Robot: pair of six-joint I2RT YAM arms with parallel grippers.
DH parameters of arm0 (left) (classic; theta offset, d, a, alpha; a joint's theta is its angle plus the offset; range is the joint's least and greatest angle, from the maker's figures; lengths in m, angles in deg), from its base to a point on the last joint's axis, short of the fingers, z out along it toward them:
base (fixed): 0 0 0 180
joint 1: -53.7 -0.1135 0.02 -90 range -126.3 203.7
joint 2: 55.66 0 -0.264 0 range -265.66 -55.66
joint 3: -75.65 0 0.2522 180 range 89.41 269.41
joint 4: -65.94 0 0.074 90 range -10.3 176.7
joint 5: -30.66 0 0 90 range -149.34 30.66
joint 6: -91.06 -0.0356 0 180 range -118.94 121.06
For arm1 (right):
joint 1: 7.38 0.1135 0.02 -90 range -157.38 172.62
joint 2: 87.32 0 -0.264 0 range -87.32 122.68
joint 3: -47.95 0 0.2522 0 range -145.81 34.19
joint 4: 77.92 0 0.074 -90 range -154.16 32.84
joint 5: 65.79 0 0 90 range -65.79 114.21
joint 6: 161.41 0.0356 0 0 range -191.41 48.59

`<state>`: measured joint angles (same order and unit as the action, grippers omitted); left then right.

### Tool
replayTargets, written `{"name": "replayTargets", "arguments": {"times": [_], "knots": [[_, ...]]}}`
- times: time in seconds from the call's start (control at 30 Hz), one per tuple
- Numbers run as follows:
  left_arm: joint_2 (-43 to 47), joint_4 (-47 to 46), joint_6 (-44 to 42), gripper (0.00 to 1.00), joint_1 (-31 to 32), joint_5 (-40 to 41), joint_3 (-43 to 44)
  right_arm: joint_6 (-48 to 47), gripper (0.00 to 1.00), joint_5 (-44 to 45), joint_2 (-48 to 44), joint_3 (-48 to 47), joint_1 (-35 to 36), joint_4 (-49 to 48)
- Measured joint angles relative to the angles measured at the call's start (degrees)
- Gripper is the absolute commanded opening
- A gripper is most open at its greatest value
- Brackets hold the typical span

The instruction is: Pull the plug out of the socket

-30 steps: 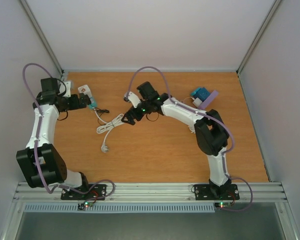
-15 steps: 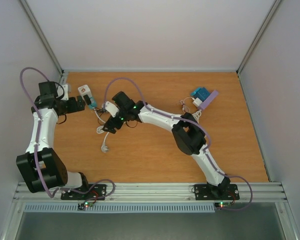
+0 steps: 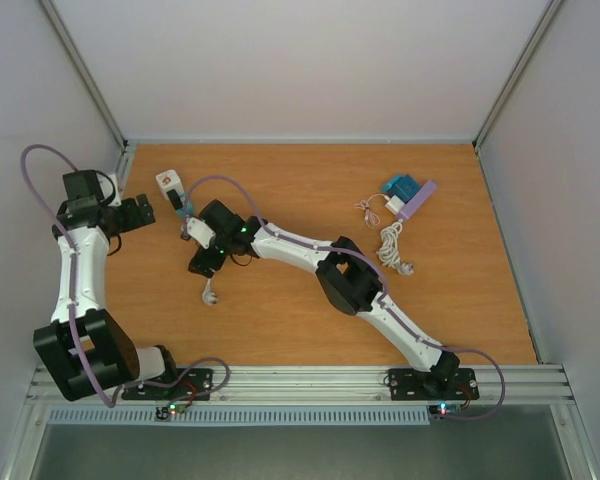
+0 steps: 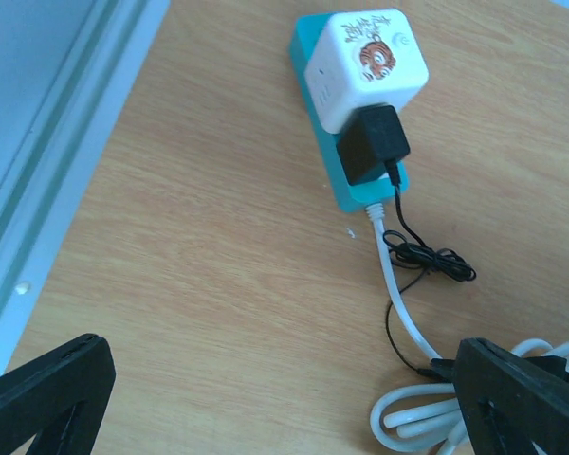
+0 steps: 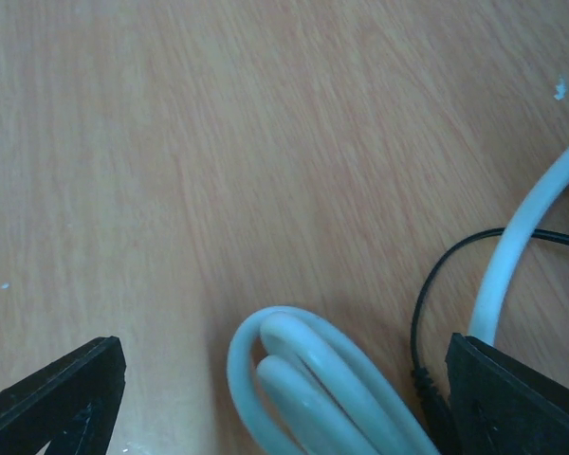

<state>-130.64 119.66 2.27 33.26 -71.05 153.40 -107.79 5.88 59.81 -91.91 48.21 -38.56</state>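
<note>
The socket (image 4: 370, 66) is a white cube with a tiger picture, on a teal base (image 4: 308, 57) at the back left (image 3: 169, 183). A black plug (image 4: 373, 144) sits in its near face, trailing a thin black wire (image 4: 427, 258). My left gripper (image 4: 284, 398) is open, well short of the socket, over bare table (image 3: 145, 212). A coiled white cable (image 5: 313, 379) runs from the teal base. My right gripper (image 5: 284, 398) is open and straddles that coil low over the table (image 3: 202, 260), with the black wire (image 5: 425, 313) by its right finger.
A white mains plug (image 3: 209, 295) lies at the end of the coil. At the back right are a blue and purple block (image 3: 408, 195) and another bundled white cable (image 3: 391, 245). The enclosure's metal rail (image 4: 66, 123) runs close along the left.
My right arm has swept left from the table's middle to the white coil below the socket. My left gripper has drawn back to the left, away from the socket.
</note>
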Motion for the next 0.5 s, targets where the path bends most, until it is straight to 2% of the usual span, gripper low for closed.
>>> {"name": "replayTargets", "arguments": {"times": [0.13,0.5], "knots": [[0.4,-0.2,1.0,1.00,-0.7,0.2,0.0,-0.8,0.86,1.0,0.7,-0.4,0.0,0.0],[0.4,-0.4,1.4,1.00,-0.7,0.6,0.0,-4.2,0.51,5.2,0.3,1.1,0.0,0.2]]}}
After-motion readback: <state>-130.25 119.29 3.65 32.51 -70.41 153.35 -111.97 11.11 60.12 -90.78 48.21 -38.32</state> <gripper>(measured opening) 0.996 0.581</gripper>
